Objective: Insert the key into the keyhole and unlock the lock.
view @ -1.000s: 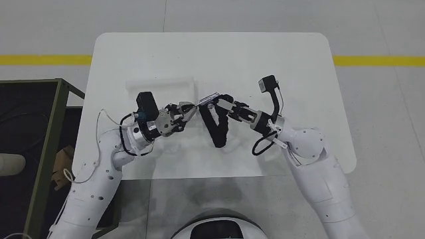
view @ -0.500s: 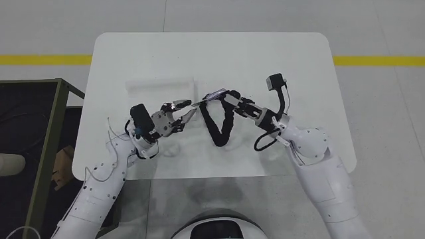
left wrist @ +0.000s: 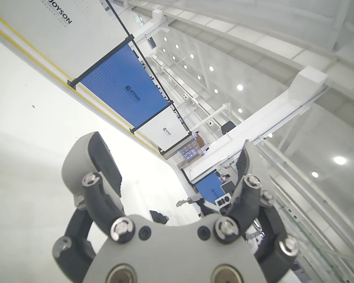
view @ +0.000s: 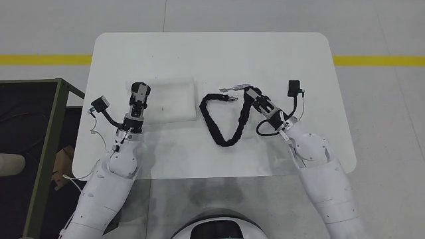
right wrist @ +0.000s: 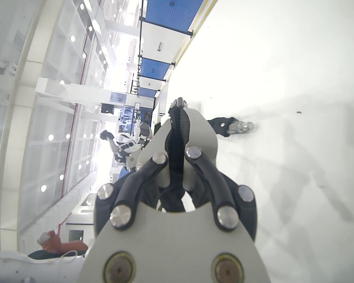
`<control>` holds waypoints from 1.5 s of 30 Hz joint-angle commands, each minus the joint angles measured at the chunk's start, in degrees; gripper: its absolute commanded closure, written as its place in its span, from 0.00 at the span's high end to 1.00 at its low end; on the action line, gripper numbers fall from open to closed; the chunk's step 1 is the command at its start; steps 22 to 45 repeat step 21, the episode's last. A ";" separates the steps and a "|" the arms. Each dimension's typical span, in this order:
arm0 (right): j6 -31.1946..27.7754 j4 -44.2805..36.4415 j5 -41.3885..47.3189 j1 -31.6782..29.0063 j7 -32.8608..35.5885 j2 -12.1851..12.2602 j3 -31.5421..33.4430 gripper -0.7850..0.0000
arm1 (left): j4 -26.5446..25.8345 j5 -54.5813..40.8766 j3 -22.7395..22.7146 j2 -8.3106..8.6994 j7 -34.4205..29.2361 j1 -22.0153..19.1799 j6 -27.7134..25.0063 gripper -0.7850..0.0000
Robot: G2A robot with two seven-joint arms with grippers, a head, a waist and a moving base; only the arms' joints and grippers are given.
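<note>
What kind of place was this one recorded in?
Probably a large factory or test hall: a yellow floor line, blue and white partition panels, and high ceiling lights.

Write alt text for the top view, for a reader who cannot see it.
A black cable lock forms a loop on a white table, and the right arm holds it near its silver end with jaws shut on the cable. The left arm holds open jaws at the edge of a white pad.
</note>
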 commanded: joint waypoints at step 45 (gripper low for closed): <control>8.05 -9.35 -41.91 -1.26 -8.60 1.89 -1.89 1.00 | 0.02 1.13 0.00 0.00 0.48 -0.01 -0.04 1.00</control>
